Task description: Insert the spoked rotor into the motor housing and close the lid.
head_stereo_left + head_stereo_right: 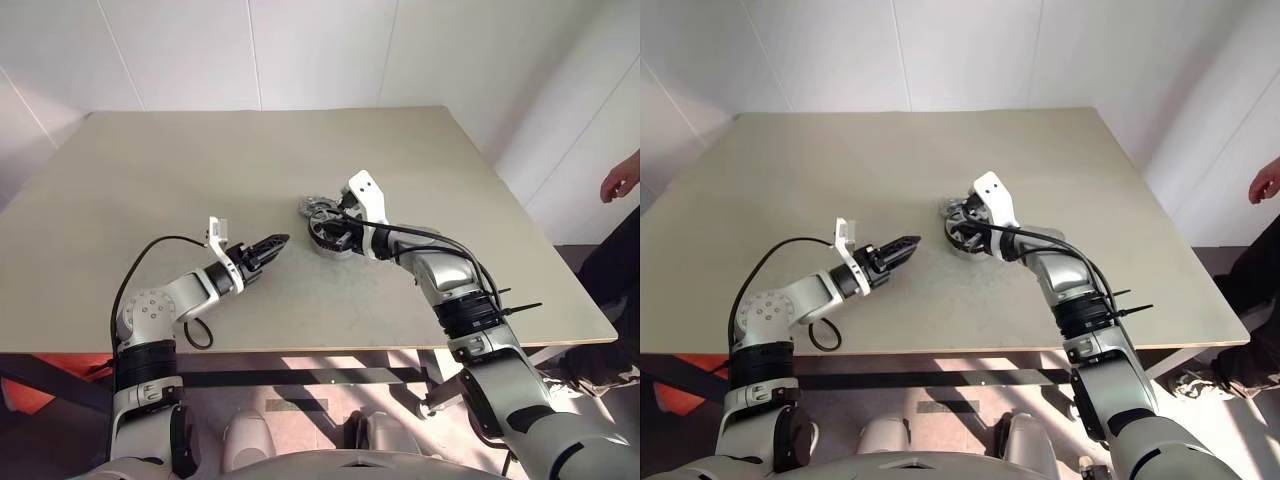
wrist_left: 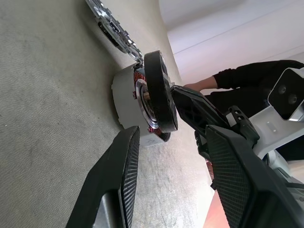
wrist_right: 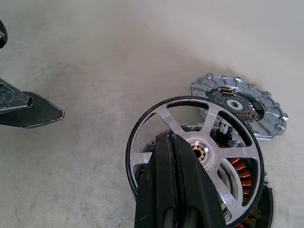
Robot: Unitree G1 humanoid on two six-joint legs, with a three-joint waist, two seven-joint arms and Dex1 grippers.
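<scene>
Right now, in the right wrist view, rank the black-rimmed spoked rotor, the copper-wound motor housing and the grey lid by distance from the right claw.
1. The black-rimmed spoked rotor: pinched in the shut right claw, tilted over the housing.
2. The grey motor housing with copper windings: directly beneath the rotor.
3. The light grey metal lid: flat on the table beyond both.

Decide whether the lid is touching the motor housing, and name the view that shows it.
Touching. In the left wrist view, the lid's edge meets the motor housing, which sits under the spoked rotor.
</scene>
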